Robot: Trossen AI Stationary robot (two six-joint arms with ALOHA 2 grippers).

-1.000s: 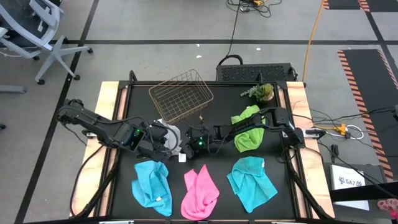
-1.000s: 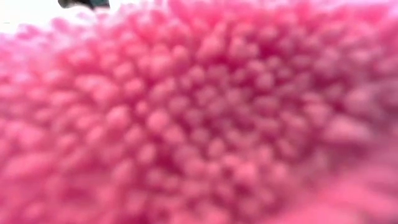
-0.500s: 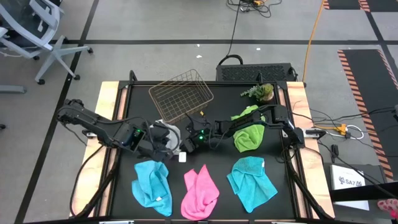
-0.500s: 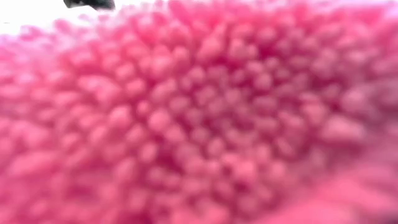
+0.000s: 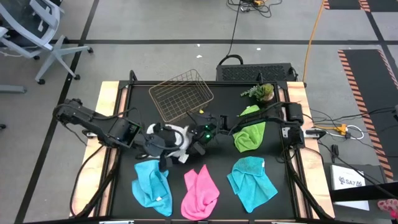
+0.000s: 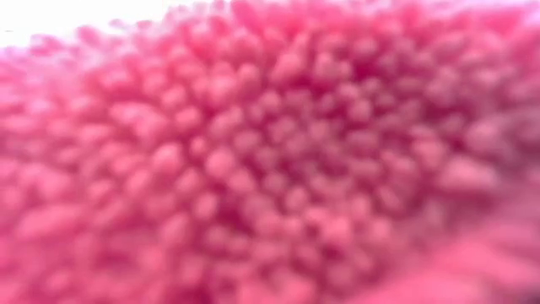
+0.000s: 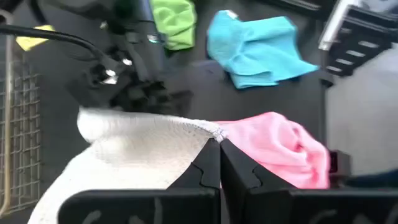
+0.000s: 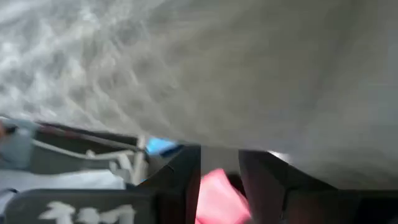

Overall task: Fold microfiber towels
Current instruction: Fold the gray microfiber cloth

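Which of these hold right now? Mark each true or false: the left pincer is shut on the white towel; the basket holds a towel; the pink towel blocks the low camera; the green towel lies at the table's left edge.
1. The left pincer is shut on the white towel. True.
2. The basket holds a towel. False: it is empty.
3. The pink towel blocks the low camera. True.
4. The green towel lies at the left edge. False: it lies on the right side.

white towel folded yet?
No. The white towel is bunched mid-table, one corner pinched in the shut left end effector; right end effector open beside it.
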